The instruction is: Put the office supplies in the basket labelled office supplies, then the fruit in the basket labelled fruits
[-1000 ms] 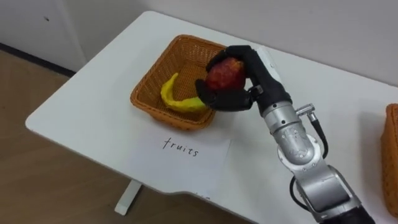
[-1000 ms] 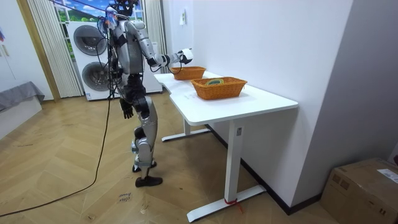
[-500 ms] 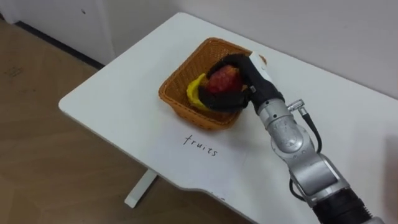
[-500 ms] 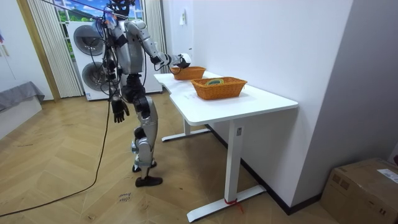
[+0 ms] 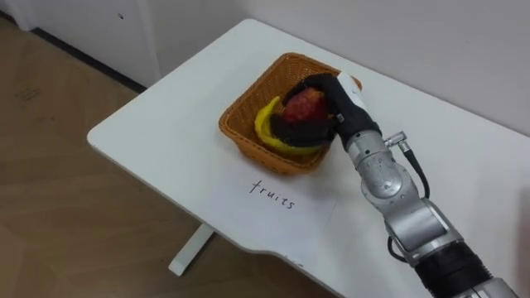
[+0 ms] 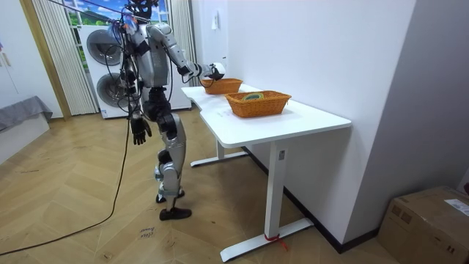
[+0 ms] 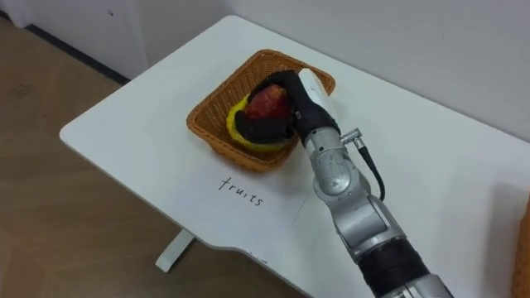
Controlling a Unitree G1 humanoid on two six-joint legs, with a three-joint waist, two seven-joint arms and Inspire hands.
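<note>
Since a second ago the right robot hand (image 5: pixel 333 116) has come down from above the near rim. It now sits inside the square orange wicker basket (image 5: pixel 245 106), carrying the round red fruit (image 5: pixel 304 106) with it. We see its dark fingers curled round the fruit from below and from the side. The white back of the hand is turned upward, and the forearm reaches in over the basket's right rim from the lower right.

The fruit is low in the basket, in the grip, right by the curved yellow banana (image 5: pixel 265 122) that lies in the basket; we cannot tell whether the two touch. The basket stands on the white desk (image 5: pixel 157 136) towards its left end. Just in front of it lies a white sheet of paper (image 5: pixel 310 207) with a handwritten word.

In the room view we see the robot standing upright at the desk's far end, its left robot hand (image 6: pixel 138 131) hanging by its thigh. A second wicker basket (image 6: pixel 258 104) stands nearer along the desk, holding greenish things too small to make out.
</note>
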